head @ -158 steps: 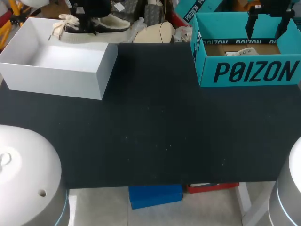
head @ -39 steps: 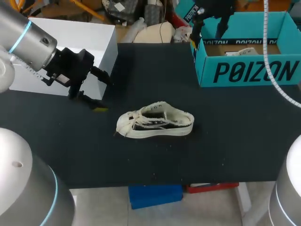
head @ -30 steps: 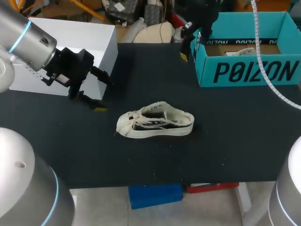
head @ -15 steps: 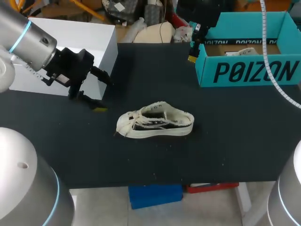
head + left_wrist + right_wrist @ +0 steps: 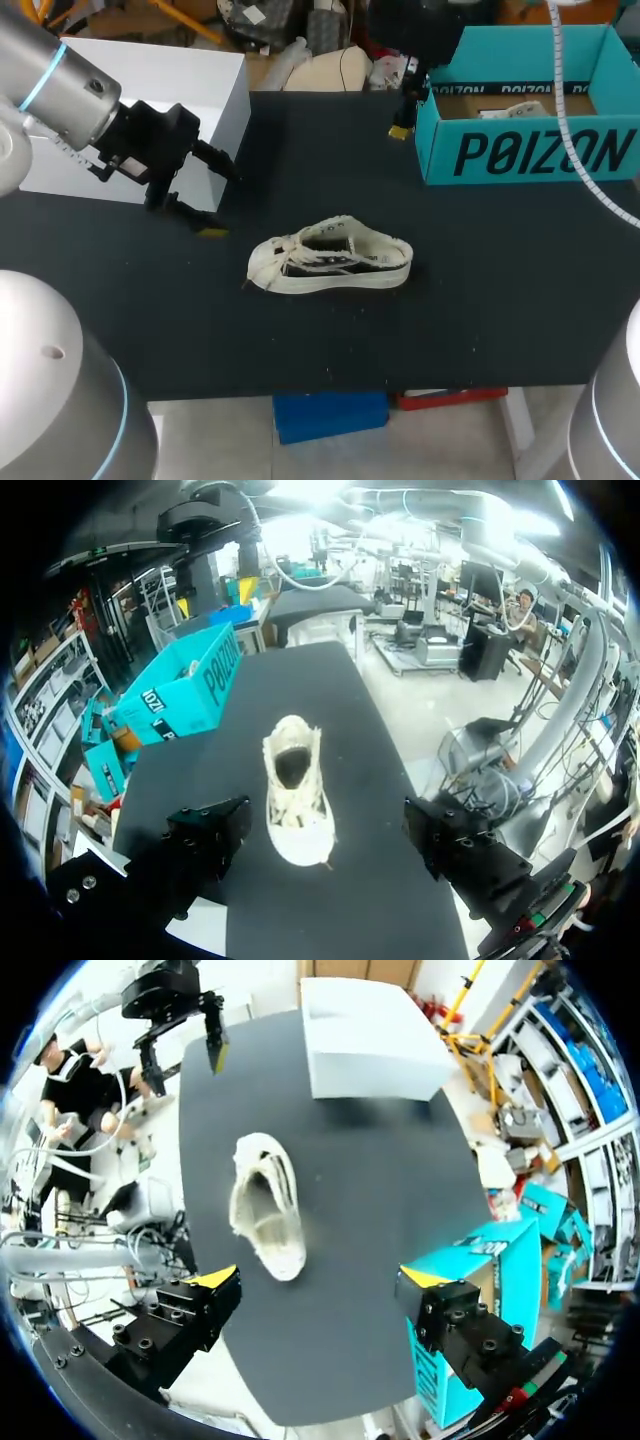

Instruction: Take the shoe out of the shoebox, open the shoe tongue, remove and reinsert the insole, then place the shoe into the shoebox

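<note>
The shoe point(image 5: 330, 262) has come out of the white shoebox point(image 5: 228, 100) at the left and now lies mid-worktop, toe toward the left gripper point(image 5: 220, 203), whose fingers hang released just beside the box. That open spot probably lets both arms reach the tongue. The right gripper point(image 5: 320, 1278), fingers spread and empty, has moved well leftward by the teal box point(image 5: 540, 150).

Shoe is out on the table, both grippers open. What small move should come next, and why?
Probably bring the right gripper over and down to the shoe. It sits sole-down, opening up, ahead of that gripper's open jaws, while the left gripper hangs still by the white box. Opening the tongue needs a hold first.
</note>
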You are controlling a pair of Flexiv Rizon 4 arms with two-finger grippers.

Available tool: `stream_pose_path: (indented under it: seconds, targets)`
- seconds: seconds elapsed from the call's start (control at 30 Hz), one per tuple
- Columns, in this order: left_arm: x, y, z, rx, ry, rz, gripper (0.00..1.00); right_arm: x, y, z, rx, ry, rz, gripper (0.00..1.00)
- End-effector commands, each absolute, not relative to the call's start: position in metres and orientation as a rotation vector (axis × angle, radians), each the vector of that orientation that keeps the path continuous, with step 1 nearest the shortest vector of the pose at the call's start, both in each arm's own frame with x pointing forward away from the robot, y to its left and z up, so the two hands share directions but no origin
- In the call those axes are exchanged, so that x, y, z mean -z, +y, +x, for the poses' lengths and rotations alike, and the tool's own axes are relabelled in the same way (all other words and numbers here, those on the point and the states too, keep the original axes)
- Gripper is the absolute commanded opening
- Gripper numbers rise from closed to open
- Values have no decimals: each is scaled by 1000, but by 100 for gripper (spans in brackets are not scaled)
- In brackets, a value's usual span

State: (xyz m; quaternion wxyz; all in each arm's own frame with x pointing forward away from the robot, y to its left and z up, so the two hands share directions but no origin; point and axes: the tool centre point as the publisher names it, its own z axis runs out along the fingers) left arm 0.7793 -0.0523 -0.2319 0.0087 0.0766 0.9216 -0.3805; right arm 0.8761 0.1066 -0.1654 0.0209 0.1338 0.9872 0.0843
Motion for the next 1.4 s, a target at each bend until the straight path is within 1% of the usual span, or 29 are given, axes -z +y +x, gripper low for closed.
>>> stream_pose_path:
  seconds: [0.03,0.2,0.3,0.37,0.47,0.9,1.0,1.4]
  targets:
    - [233,-53,779,1188,2875,239,100,188,105,836,-559,2904,255,100]
    - [233,-53,779,1188,2875,239,100,212,112,817,-691,2859,131,100]
    - [233,-53,779,1188,2875,239,100,235,113,807,-780,2910,68,100]
    - [233,-53,779,1188,2875,239,100,247,111,804,-847,2959,81,100]
    - [233,-53,779,1188,2875,239,100,260,105,802,-845,3006,121,100]
    - [233,-53,779,1188,2875,239,100,260,105,802,-845,3006,121,100]
    - [233,-53,779,1188,2875,239,100,274,100,809,-1038,2879,90,100]
    - [233,-53,779,1188,2875,239,100,311,82,816,-1263,2723,113,100]
